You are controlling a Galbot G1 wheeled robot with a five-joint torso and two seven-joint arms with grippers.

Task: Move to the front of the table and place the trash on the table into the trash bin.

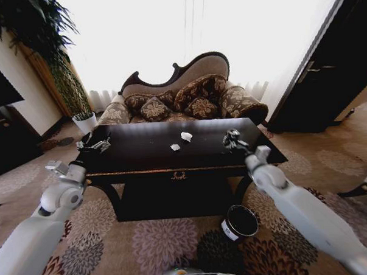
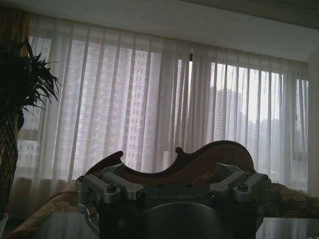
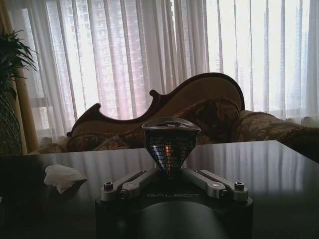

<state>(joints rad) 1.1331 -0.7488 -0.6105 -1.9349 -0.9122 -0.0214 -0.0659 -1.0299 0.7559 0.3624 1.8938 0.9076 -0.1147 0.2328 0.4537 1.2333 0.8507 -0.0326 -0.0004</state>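
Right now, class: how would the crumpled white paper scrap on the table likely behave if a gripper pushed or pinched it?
The crumpled paper scrap looks light, so a push would probably slide it across the glossy table. Its loose folds suggest it would squash when pinched, not resist. Its irregular shape makes rolling unlikely.

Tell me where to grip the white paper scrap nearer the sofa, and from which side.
Grip the crumpled paper scrap across its raised folds, probably from straight above: it lies low on the table, offering no side to hook. The right gripper sits closer, though it appears shut on a crushed can.
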